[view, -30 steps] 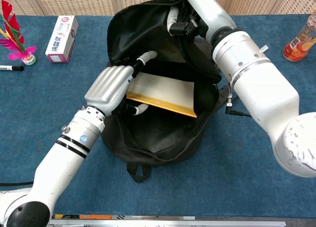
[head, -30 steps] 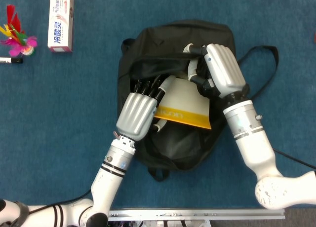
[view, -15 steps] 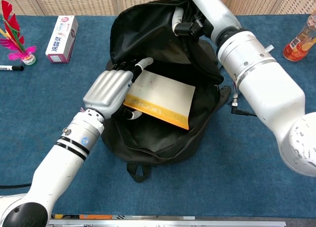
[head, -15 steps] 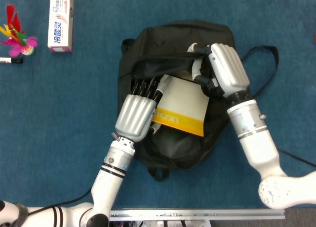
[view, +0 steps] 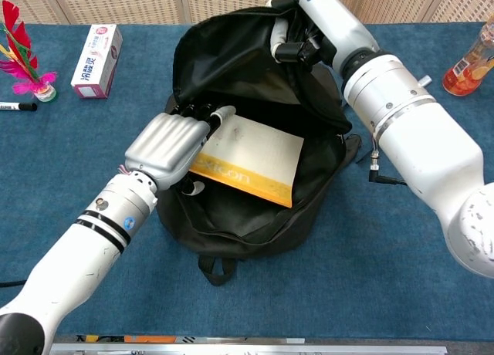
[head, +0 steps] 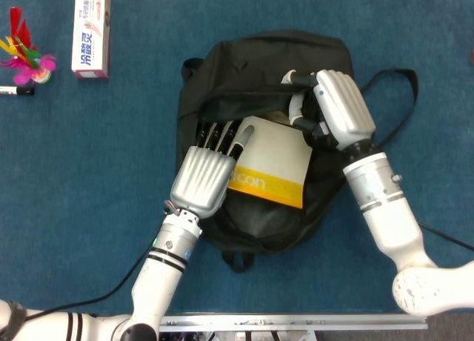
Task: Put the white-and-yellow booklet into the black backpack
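Note:
The black backpack lies in the middle of the blue table with its mouth pulled wide. The white-and-yellow booklet lies tilted inside the opening, yellow band nearest me. My left hand holds the booklet's left edge, fingers on top and thumb beneath. My right hand grips the upper rim of the backpack's opening and holds it up. The booklet's far edge is in view just below the raised flap.
A white toothpaste box lies at the far left. A colourful feather toy and a black marker lie beside it. An orange bottle stands at the right edge. The backpack's strap loops out to the right.
The booklet has tipped flatter and slid a little toward me and to the left inside the bag. My left hand drew back with it. My right hand still holds the rim.

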Tool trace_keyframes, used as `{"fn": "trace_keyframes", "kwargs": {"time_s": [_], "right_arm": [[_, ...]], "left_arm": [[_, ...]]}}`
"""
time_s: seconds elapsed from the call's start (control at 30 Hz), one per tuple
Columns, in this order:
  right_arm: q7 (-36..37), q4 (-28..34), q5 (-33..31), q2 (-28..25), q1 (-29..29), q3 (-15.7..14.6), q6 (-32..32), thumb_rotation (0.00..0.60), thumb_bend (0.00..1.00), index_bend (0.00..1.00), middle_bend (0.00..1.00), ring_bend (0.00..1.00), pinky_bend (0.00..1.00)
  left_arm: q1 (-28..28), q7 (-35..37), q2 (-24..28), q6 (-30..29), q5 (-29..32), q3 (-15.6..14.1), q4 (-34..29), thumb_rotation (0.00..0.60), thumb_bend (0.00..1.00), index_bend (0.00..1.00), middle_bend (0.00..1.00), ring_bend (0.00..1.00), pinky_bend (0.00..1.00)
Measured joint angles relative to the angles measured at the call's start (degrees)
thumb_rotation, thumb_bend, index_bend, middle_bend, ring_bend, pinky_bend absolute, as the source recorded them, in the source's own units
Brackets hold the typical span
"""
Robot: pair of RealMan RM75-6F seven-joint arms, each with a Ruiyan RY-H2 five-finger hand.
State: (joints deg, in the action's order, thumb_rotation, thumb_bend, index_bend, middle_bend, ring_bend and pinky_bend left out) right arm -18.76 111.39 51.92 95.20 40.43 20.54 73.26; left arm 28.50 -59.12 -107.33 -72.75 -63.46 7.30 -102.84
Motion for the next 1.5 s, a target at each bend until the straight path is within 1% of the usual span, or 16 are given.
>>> {"fn": "trace_keyframes", "kwargs": {"time_s": [0.13, 0.27, 0.5, 0.6, 0.8, 0.9, 1.1, 1.23, 1.27, 1.37, 1.43, 1.5], "right_arm": [[0.5, 0.0, 0.3, -0.3, -0.3, -0.3, -0.2, 0.6, 0.8, 0.66, 0.6, 0.53, 0.81], [0.8, 0.1, 0.4, -0.6, -0.4, -0.2, -0.3, 0.6, 0.8, 0.66, 0.6, 0.53, 0.81], [0.9, 0.3, 0.7, -0.8, -0.6, -0.6, -0.4, 0.6, 0.8, 0.66, 0.6, 0.53, 0.81], [1.1, 0.2, 0.9, -1.1, -0.8, -0.7, -0.6, 0.6, 0.8, 0.66, 0.6, 0.53, 0.81], [1.9, -0.1, 1.6, -1.8, -1.2, -1.3, -1.2, 0.6, 0.8, 0.66, 0.6, 0.53, 0.81], [2.1, -0.4, 2.0, -1.9, -1.4, -1.8, -1.3, 0.6, 0.8, 0.66, 0.6, 0.53, 0.81], [3.2, -0.9, 2.9, -2.5, -2.2, -2.9, -1.8, 0.6, 0.8, 0.66, 0.6, 0.53, 0.81], [3.5, -0.7, 4.1, -3.6, -2.8, -4.0, -2.2, 0.6, 0.79, 0.66, 0.59, 0.52, 0.81], [3.4, -0.6, 4.3, -3.9, -2.9, -4.3, -2.5, 0.6, 0.79, 0.66, 0.58, 0.51, 0.8], [3.6, 0.4, 4.4, -5.4, -3.0, -5.1, -4.3, 0.6, 0.76, 0.61, 0.51, 0.43, 0.71], [4.0, 1.2, 4.5, -6.8, -3.0, -5.7, -6.3, 0.6, 0.74, 0.53, 0.46, 0.37, 0.63], [4.4, 1.8, 4.7, -8.3, -3.0, -6.4, -7.9, 0.6, 0.72, 0.48, 0.42, 0.34, 0.59]], "left_arm": [[2.5, -4.4, -0.7, -0.3, 3.4, 1.9, -1.0, 0.6, 0.14, 0.0, 0.0, 0.0, 0.0], [4.3, -5.9, -2.3, -0.6, 5.7, 3.1, -0.3, 0.6, 0.14, 0.0, 0.0, 0.0, 0.0], [5.6, -2.4, -4.4, -0.5, 5.6, 3.7, 3.4, 0.6, 0.14, 0.0, 0.0, 0.0, 0.0], [5.6, -2.3, -3.7, -1.0, 6.1, 3.7, 2.7, 0.6, 0.14, 0.0, 0.0, 0.0, 0.0], [4.7, -1.9, 1.2, -2.5, 7.2, 2.8, -3.2, 0.6, 0.14, 0.0, 0.0, 0.0, 0.0], [4.0, -1.3, 4.0, -3.0, 8.0, 1.8, -6.8, 0.6, 0.14, 0.0, 0.0, 0.0, 0.0], [3.0, 0.2, 8.9, -3.9, 8.8, -1.0, -12.1, 0.6, 0.14, 0.0, 0.0, 0.0, 0.0], [2.1, 2.1, 12.0, -4.8, 6.9, -2.6, -14.1, 0.6, 0.14, 0.0, 0.0, 0.0, 0.0], [1.9, 2.7, 12.7, -4.9, 6.3, -2.9, -14.5, 0.6, 0.14, 0.0, 0.0, 0.0, 0.0], [1.0, 5.0, 15.7, -5.3, 3.8, -4.4, -15.4, 0.6, 0.14, 0.0, 0.0, 0.0, 0.0], [0.4, 6.3, 18.1, -5.5, 1.8, -5.7, -16.0, 0.6, 0.14, 0.0, 0.0, 0.0, 0.0], [-0.3, 7.5, 20.2, -5.8, -0.1, -6.8, -16.6, 0.6, 0.14, 0.0, 0.0, 0.0, 0.0]]}}
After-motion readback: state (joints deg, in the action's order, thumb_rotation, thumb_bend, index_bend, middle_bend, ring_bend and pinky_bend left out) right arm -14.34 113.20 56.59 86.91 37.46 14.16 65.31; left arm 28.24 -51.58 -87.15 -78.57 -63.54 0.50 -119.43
